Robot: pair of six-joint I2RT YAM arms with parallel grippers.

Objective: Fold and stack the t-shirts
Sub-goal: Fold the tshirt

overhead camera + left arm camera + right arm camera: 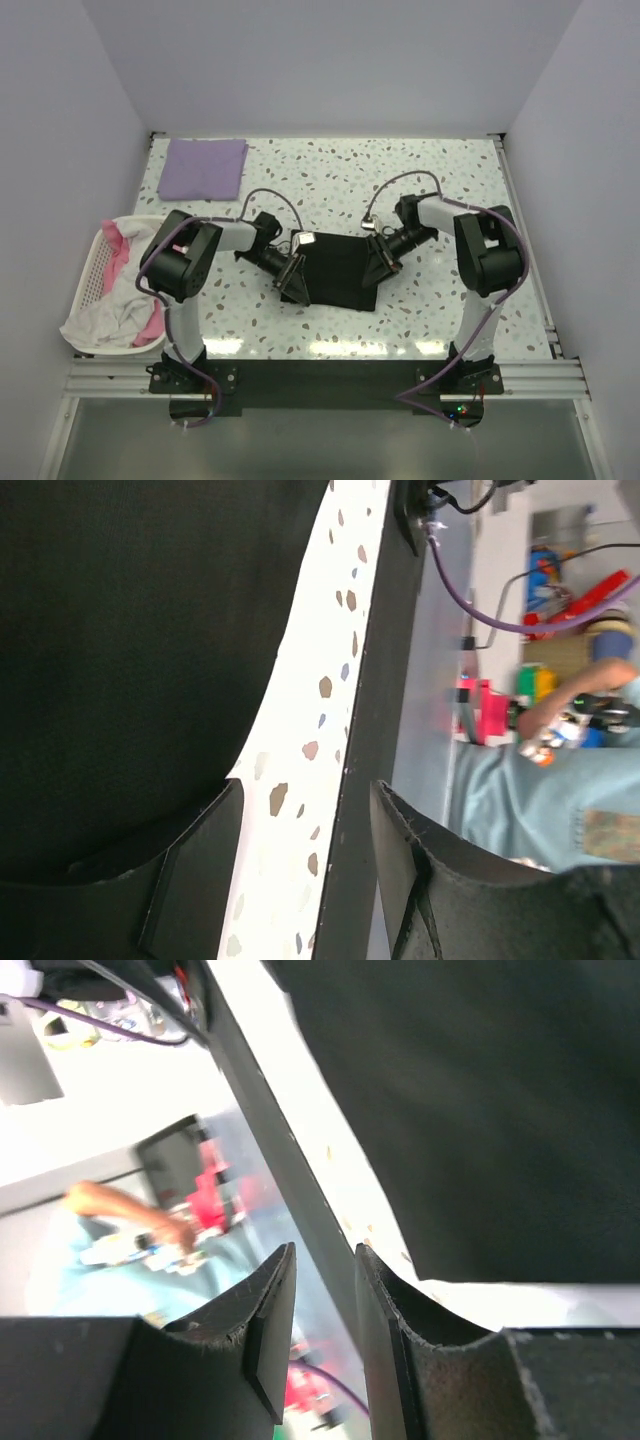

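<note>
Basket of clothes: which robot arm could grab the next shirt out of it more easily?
Left, probably. The basket sits on the left, right beside the left arm. The right end effector is on the other side of the black shirt, much farther away.

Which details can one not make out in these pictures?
1. Top view: the black shirt shows no folds; too dark.
2. Top view: left gripper and right gripper too small against it; contact with cloth unclear.
3. Top view: clothes in the basket overlap; their number is hidden.
4. Both wrist views: the room beyond the table edge is blurred.
</note>
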